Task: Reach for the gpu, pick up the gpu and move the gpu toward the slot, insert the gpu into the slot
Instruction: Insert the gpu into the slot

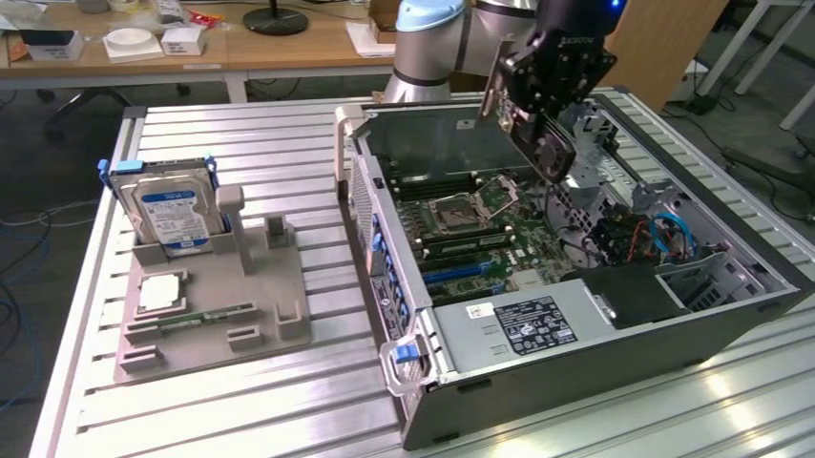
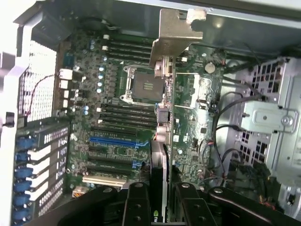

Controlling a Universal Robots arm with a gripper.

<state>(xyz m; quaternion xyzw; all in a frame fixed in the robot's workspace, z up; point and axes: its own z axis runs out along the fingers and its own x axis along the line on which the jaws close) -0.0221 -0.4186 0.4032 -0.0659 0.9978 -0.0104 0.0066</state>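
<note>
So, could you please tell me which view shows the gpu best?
The exterior view: the gpu shows its broad face, held by the gripper above the open case. The wrist view gives it edge-on, bracket at the far end.

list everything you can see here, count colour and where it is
gpu: 1, green-dark with pale bracket, held over the open case
case: 1, dark grey, lying open on the table
motherboard: 1, green, inside the case
holder: 1, grey, on the table at the exterior view's left
hard drive: 1, silver with blue label, upright in the holder
memory stick: 1, green, flat on the holder
square chip: 1, pale, flat on the holder
table: 1, silver, slatted
desk: 1, wood, behind the table
arm: 1, pale blue-grey, behind the case
gripper: 1, black, shut on the gpu
</note>
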